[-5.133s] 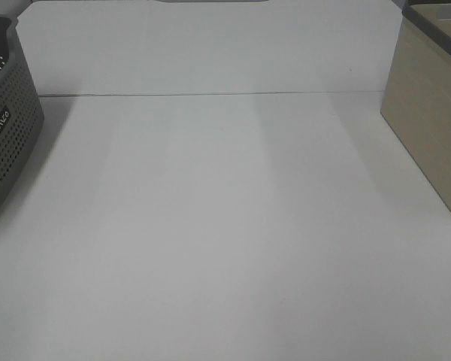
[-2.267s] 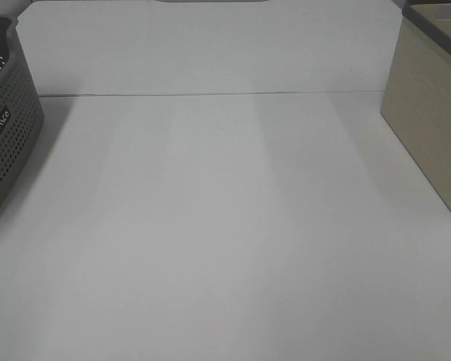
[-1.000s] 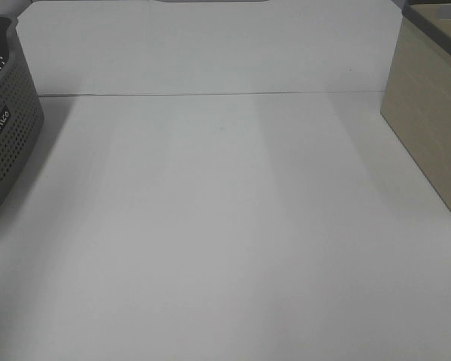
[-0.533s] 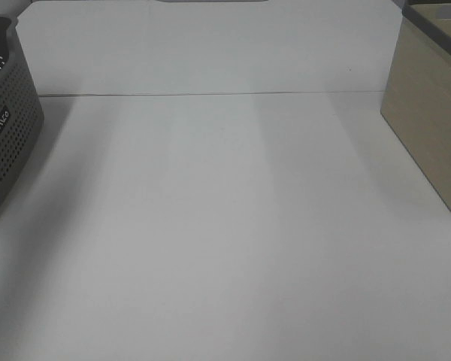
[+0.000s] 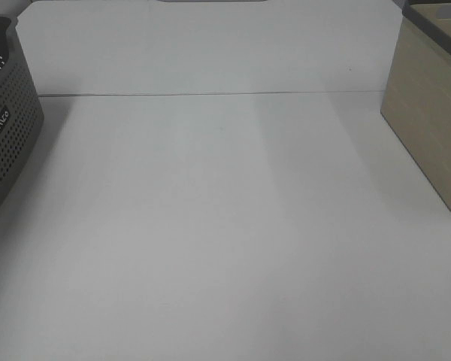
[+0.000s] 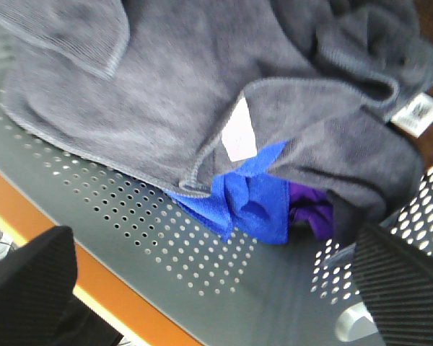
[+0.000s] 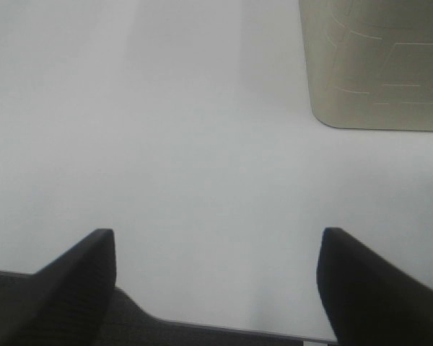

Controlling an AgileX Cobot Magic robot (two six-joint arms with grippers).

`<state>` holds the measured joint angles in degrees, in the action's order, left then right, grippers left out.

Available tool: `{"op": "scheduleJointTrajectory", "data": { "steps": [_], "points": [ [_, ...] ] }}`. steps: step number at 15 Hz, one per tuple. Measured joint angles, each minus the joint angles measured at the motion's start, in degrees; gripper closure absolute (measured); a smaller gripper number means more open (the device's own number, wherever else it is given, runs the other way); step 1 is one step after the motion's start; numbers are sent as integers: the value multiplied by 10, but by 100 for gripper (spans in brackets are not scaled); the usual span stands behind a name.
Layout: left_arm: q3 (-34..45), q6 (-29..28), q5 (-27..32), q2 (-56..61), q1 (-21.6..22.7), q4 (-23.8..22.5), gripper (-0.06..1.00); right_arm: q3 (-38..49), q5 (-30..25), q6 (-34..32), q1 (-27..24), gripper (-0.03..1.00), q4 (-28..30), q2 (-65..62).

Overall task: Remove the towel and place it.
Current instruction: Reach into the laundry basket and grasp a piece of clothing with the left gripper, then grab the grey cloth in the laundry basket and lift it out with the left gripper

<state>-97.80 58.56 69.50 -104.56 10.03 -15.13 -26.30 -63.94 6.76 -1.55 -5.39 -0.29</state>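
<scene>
The towel [image 6: 166,94] lies heaped in the basket [image 6: 130,223], dark terry in loose folds, a white label [image 6: 239,138] showing at one hem. A blue cloth [image 6: 249,198] and a purple cloth [image 6: 310,213] peek out from under its edge. It looks soft and limp. I'd expect it to sag and trail once lifted, and being large it may snag the rim or drag the blue cloth along. The best hold seems to be a thick raised fold on top of the heap, clear of the cloths beneath. The left end effector [image 6: 213,241] hovers above the basket with its fingers spread wide, holding nothing. The right end effector [image 7: 218,234] is also spread and holding nothing, over the white counter [image 5: 225,226] near the beige bin [image 7: 375,65].
</scene>
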Motion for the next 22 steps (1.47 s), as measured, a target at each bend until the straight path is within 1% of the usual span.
{"op": "scheduleJointTrajectory", "data": {
  "steps": [2,3,4,6,8,10,12,14,16,17,18,19,20,21,22],
  "points": [
    [-1,26,0,-17,12,-1,-3,0,0,0,0,21,0,0],
    [-1,43,0,-30,14,-11,-3,0,0,0,0,21,0,0],
    [-1,57,-15,-64,14,-34,-3,0,0,0,0,21,0,0],
    [-1,60,-36,-99,14,-65,-3,0,0,0,0,21,0,0],
    [-1,62,-49,-121,14,-78,-3,0,0,0,0,21,0,0],
    [-1,66,-66,-136,14,-80,-3,0,0,0,0,21,0,0],
    [-1,71,-69,-146,14,-78,-3,0,0,0,0,21,0,0],
    [-1,74,-70,-153,14,-69,-1,0,0,0,0,21,0,0],
    [-1,78,-70,-160,14,-50,1,0,0,0,0,21,0,0],
    [-1,81,-70,-161,14,-42,5,0,0,0,0,21,-1,0],
    [-1,81,-70,-161,13,-40,10,0,0,0,0,21,-1,0],
    [-1,81,-70,-161,13,-40,21,0,0,0,0,21,-1,0],
    [-1,81,-70,-161,13,-40,26,0,0,0,0,21,-1,0],
    [-1,80,-69,-161,13,-40,39,0,0,0,0,21,-1,0],
    [-1,73,-66,-161,13,-40,50,0,0,0,0,21,-1,0]
  ]
}}
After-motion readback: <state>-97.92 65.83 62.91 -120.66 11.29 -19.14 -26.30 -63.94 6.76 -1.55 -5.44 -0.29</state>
